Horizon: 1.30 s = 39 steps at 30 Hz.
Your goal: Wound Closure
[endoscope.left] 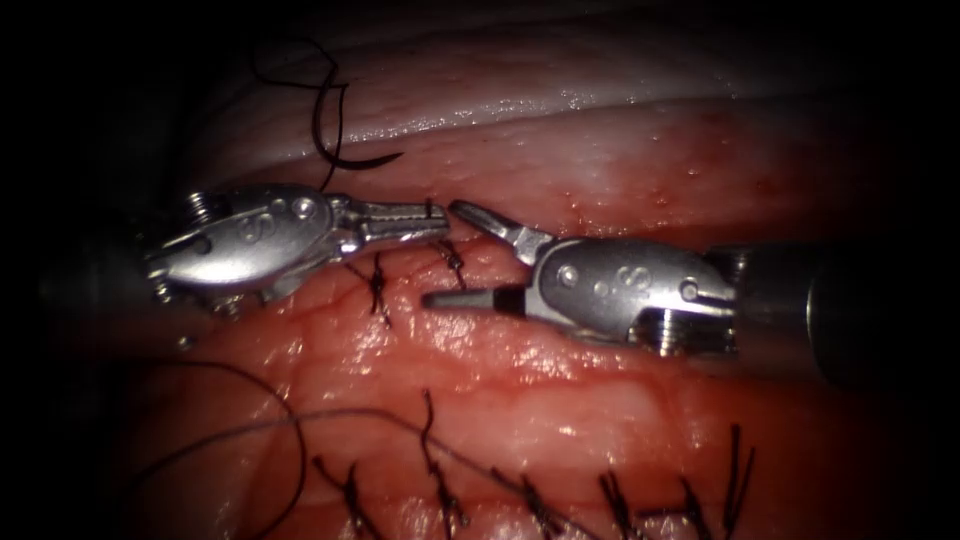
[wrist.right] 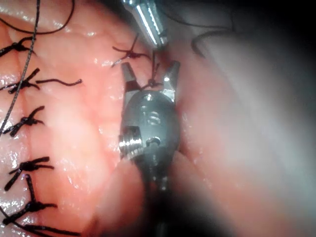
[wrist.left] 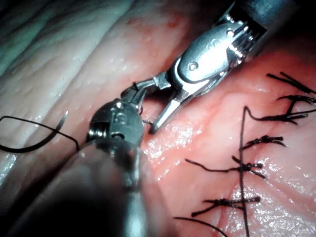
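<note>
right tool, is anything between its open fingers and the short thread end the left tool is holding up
Nothing visible. The right arm's silver needle driver has its fingers spread around the short dark thread end, which the left arm's silver needle driver grips; the dark curved needle lies free on the pale tissue above.

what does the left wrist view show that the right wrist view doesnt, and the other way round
Left wrist view: a clearer look at the curved needle lying loose on the pale tissue, held by neither hand and apparently not in the tissue.

Right wrist view: the thread running from the shut left hand down to a knot between the open jaws of the right hand.

Both: the two hands nearly tip to tip, the left shut on the thread, the right holding nothing, and the row of finished stitches nearby.
</note>
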Tool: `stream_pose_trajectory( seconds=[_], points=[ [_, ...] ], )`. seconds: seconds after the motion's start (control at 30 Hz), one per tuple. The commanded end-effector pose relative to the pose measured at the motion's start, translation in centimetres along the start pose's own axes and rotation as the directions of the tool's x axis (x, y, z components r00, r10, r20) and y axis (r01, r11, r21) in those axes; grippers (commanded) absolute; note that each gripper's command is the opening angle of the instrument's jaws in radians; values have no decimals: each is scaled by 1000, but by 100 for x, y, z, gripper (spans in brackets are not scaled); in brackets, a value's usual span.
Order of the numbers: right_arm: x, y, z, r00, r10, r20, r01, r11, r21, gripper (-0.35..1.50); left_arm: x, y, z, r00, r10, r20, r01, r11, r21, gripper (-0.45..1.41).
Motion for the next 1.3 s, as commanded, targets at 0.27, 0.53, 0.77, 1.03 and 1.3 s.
stream_pose_trajectory(
  seconds=[0.27,0.53,0.77,1.03,1.3],
  points=[
    [3,-13,29,1000,12,-7,-12,1000,-7,93,-1,1,11,1000,0,-7,0,1000,-11,-45],
    [1,-10,51,999,37,-9,-37,999,-26,91,3,4,8,1000,15,-7,-15,1000,-13,-45],
    [5,-18,61,999,44,-9,-45,998,-37,81,5,4,8,1000,12,-8,-12,1000,-15,-45],
    [2,-20,63,992,124,-13,-125,990,-59,-35,5,6,8,1000,12,-8,-12,1000,-17,-45],
    [3,-17,58,994,94,-61,-97,994,-47,94,4,7,4,1000,14,-9,-14,1000,-23,-45]
  ],
)
